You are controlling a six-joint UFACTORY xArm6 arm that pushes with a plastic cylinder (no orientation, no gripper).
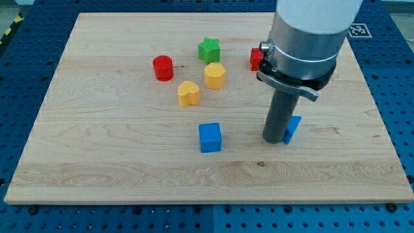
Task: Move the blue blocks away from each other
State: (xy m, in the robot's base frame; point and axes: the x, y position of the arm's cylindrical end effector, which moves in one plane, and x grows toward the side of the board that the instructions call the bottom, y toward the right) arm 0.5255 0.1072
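Blue blocks number two: cube point(210, 137) and one point(294, 127) touching my tip point(274, 141); no hand shows.

A broad cylindrical arm body, pale white at its upper part and smooth grey below, narrows to a black clamp ring with a silvery tab jutting to the right. From it a straight dark grey rod runs to my tip point(274, 141), blunt and round.
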